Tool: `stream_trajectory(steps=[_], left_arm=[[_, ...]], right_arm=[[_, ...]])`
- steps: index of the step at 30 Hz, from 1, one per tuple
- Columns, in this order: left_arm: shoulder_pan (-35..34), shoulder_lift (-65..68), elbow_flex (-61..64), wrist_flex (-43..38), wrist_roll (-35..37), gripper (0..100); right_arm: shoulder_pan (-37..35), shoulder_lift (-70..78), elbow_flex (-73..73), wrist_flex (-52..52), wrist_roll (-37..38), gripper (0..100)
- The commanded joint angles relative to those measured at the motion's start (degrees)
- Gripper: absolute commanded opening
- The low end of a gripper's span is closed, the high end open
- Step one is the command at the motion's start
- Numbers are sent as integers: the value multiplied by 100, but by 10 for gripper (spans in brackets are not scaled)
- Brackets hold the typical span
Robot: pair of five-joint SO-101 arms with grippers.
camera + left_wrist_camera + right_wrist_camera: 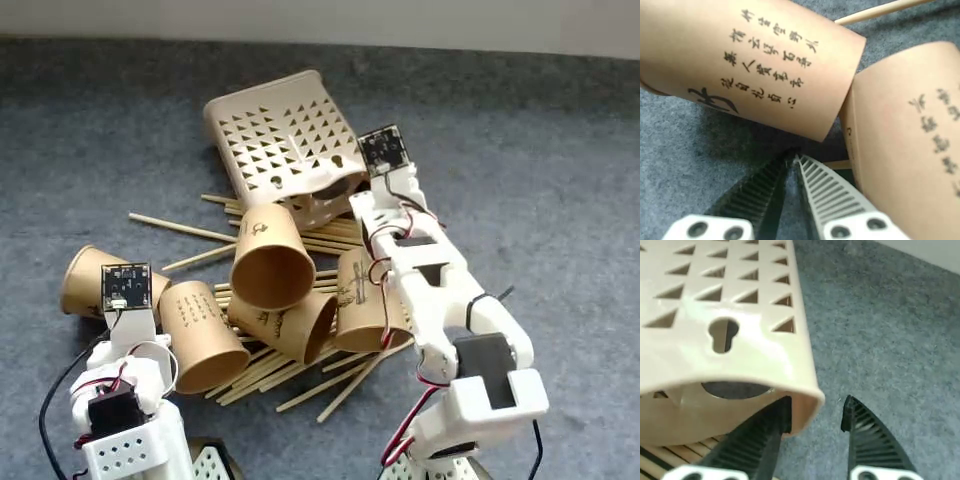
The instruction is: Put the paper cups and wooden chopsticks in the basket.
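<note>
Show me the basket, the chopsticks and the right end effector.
basket (285, 140), high view, perforated side wall.
chopsticks (180, 228), high view, middle of one loose stick.
right end effector (816, 405), right wrist view, midway between its fingertips.

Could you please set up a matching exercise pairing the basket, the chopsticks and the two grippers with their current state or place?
Column one:
1. basket
2. chopsticks
3. left gripper
4. right gripper

Column two:
A. shut, close to two cups
B. tipped on its side
C. open, at the basket's rim
D. strewn on the table, many under the cups

Pairs: 1-B, 2-D, 3-A, 4-C
</note>
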Motion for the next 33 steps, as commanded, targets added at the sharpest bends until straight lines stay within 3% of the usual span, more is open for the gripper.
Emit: stream_trajectory(steps=[1,6,10,18,26,33], left_arm=[[84,-84,110,9,-26,14],[84,-84,110,9,-26,14],[84,-84,110,9,-26,14],[84,-84,110,9,-26,14],[84,-84,110,9,-26,14],[84,-84,110,9,-26,14]], right_arm=[[-48,-66,-330,-145,-44,145],[-22,-444,-312,-110,-44,1],[-31,-1349,-101,31,-202,7],[48,-2782,233,1481,-747,7],[356,-3398,119,2484,-1345,7],[822,-3521,-875,4127,-1582,6]])
